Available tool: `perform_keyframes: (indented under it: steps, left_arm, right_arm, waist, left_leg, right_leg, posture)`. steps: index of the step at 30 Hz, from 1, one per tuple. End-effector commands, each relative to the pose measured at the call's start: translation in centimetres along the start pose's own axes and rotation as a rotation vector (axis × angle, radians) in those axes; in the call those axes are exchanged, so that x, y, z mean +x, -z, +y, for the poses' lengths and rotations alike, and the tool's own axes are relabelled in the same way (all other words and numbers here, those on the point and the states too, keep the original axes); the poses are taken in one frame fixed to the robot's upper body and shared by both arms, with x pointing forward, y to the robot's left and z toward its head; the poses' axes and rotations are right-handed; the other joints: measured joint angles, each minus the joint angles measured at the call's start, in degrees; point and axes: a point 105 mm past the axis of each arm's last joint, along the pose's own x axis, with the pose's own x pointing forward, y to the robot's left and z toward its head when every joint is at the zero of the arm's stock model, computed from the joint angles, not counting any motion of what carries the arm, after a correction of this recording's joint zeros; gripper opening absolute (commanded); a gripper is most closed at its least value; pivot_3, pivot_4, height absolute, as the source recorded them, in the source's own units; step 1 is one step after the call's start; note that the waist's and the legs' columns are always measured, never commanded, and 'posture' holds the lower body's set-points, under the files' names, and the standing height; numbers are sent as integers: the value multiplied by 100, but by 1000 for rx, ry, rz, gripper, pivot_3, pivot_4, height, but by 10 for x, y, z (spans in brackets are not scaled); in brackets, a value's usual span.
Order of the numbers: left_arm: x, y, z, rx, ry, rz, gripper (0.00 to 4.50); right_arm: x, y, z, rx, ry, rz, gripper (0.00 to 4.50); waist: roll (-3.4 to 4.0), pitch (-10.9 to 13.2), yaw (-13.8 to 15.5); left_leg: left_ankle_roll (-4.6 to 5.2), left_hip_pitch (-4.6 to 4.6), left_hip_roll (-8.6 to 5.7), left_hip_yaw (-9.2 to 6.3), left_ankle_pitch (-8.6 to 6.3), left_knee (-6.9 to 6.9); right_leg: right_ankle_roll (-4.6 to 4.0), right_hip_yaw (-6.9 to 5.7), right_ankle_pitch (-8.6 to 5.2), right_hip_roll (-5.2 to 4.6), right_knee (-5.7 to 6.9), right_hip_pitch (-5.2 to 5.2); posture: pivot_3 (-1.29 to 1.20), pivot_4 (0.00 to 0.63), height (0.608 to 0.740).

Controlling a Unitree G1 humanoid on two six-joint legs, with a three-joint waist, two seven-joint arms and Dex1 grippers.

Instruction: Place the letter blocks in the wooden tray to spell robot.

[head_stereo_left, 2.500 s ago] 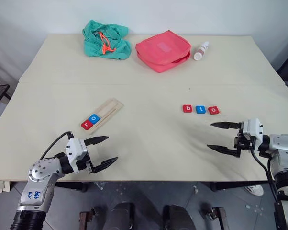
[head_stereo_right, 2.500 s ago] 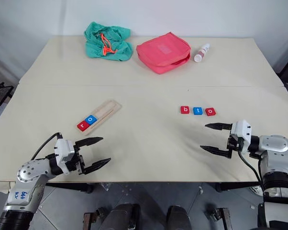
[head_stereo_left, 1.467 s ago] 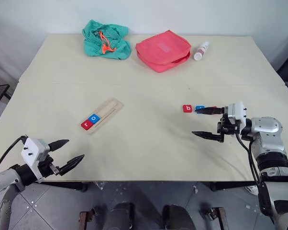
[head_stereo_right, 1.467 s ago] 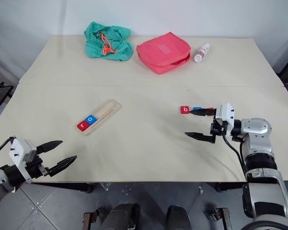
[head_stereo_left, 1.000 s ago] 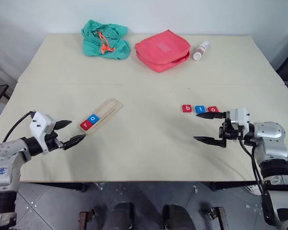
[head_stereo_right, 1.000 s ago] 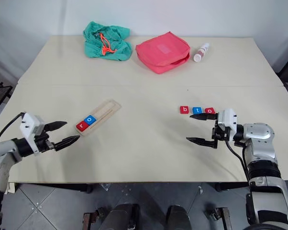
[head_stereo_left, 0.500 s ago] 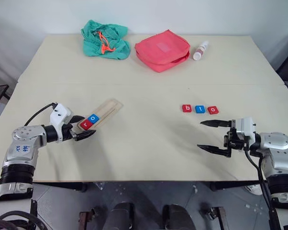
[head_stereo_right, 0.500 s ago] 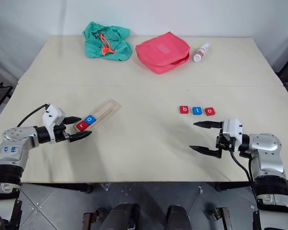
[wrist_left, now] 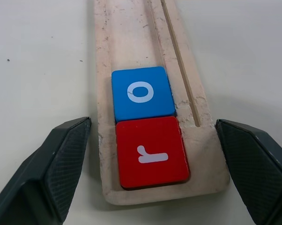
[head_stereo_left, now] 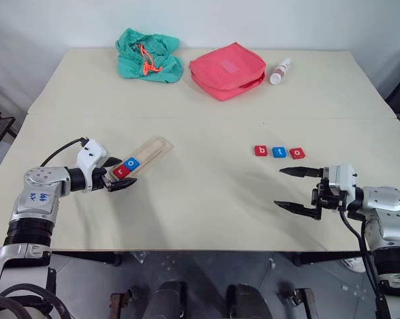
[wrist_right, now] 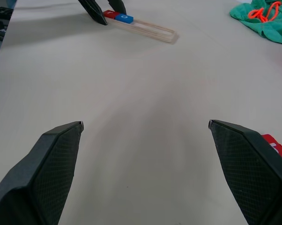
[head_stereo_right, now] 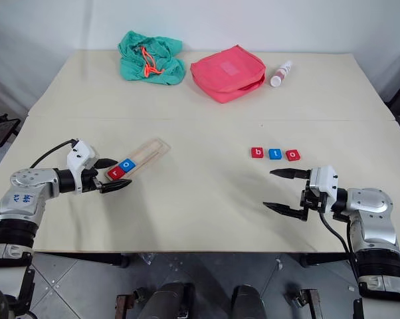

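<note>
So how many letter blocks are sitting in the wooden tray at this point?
2: the red r block and blue o block, side by side at the wooden tray's near end. None look hidden.

Red pouch [head_stereo_left: 226, 68], green cloth [head_stereo_left: 147, 54], bottle [head_stereo_left: 279, 70]

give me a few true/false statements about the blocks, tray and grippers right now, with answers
1. The tray holds two blocks, r and o. True.
2. The b, t and second o blocks lie in the tray. False: they sit in a row on the table, off to the right.
3. The left gripper has its jaws open on either side of the tray's near end. True.
4. The right gripper is shut on a block. False: its jaws are open and empty, short of the three loose blocks.
5. The r block is blue. False: it is red; the o beside it is blue.
</note>
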Motion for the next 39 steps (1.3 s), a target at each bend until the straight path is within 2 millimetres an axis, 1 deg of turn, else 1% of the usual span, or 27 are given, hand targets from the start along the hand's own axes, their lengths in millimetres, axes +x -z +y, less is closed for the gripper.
perform_keyframes:
  steps: [1,2,3,5,7,9,13,16,21,24,30,34,37,39]
  left_arm:
    - [1,25,-6,-29,27,116,4500]
    - [1,26,-7,-29,36,122,4500]
    - [2,25,-7,-25,34,115,4319]
    - [3,24,-5,-30,13,104,3905]
    - [4,21,-6,-5,21,79,3392]
    - [5,19,-10,14,44,65,3390]
    - [5,19,-9,53,29,73,3390]
    - [7,8,-16,96,63,42,3390]
    - [12,-15,-26,135,109,-61,3390]
    - [22,-31,-47,193,206,-104,3390]
    - [46,-54,-82,268,357,-135,3390]
    - [59,-67,-103,301,441,-153,3390]
    - [66,-73,-111,311,487,-158,3390]
    - [73,-78,-120,328,535,-164,3390]
  right_arm:
    - [-4,-10,-5,-38,21,-18,4481]
    - [-3,-10,-6,-39,20,-19,4481]
    - [-3,-10,-6,-39,20,-20,4495]
    - [-2,-11,-7,-41,20,-20,4500]
    - [-2,-11,-8,-44,20,-20,4500]
    - [-2,-11,-8,-45,20,-20,4500]
    - [-2,-12,-8,-48,18,-20,4500]
    - [-2,-13,-9,-51,15,-19,4500]
    - [-1,-15,-12,-58,9,-22,4500]
    - [-4,-17,-13,-59,-2,-20,4500]
    - [-16,-18,-10,-53,-39,-1,4500]
    - [-26,-18,-12,-64,4,20,4500]
    - [-28,-17,-10,-62,21,25,4500]
    - [-30,-16,-7,-57,39,25,4500]
  waist:
    - [0,0,-1]
    - [0,0,-1]
    - [0,0,-1]
    - [0,0,-4]
    - [0,0,-4]
    - [0,0,-1]
    - [0,0,1]
    - [0,0,0]
    - [0,0,12]
    - [0,0,24]
    - [0,0,28]
    - [-1,1,23]
    - [-2,1,33]
    - [-2,1,41]
  left_leg:
    - [0,0,0,0,0,0]
    - [0,1,0,0,0,1]
    - [0,1,0,0,0,1]
    - [0,2,0,1,0,1]
    - [0,3,1,1,0,1]
    - [0,3,1,0,0,2]
    - [0,2,-1,0,0,3]
    - [0,2,0,0,0,3]
    - [0,-1,-1,-3,0,4]
    - [1,-4,-2,-4,0,6]
    - [1,-9,-1,-2,0,6]
    - [1,-10,0,0,0,6]
    - [1,-12,0,1,0,6]
    - [2,-12,0,3,0,6]
  right_leg:
    - [0,0,0,0,1,0]
    - [0,0,0,0,1,0]
    - [0,0,0,0,2,0]
    - [0,2,0,0,2,0]
    - [0,2,0,0,4,1]
    - [0,2,0,0,4,1]
    - [0,2,0,-1,4,1]
    - [0,1,0,0,4,1]
    - [0,1,0,-1,4,1]
    - [0,1,0,-1,3,0]
    - [0,-1,0,0,1,-2]
    - [0,-3,0,0,-2,-1]
    - [0,-3,0,0,-5,-1]
    - [0,-4,0,1,-8,-1]
  posture:
    - [0,150,740]
    - [0,150,740]
    - [0,150,740]
    - [0,150,740]
    - [0,150,740]
    - [0,150,740]
    - [0,150,740]
    - [0,150,740]
    - [0,150,740]
    - [0,150,740]
    - [0,150,740]
    - [0,150,740]
    - [0,150,740]
    - [0,150,740]
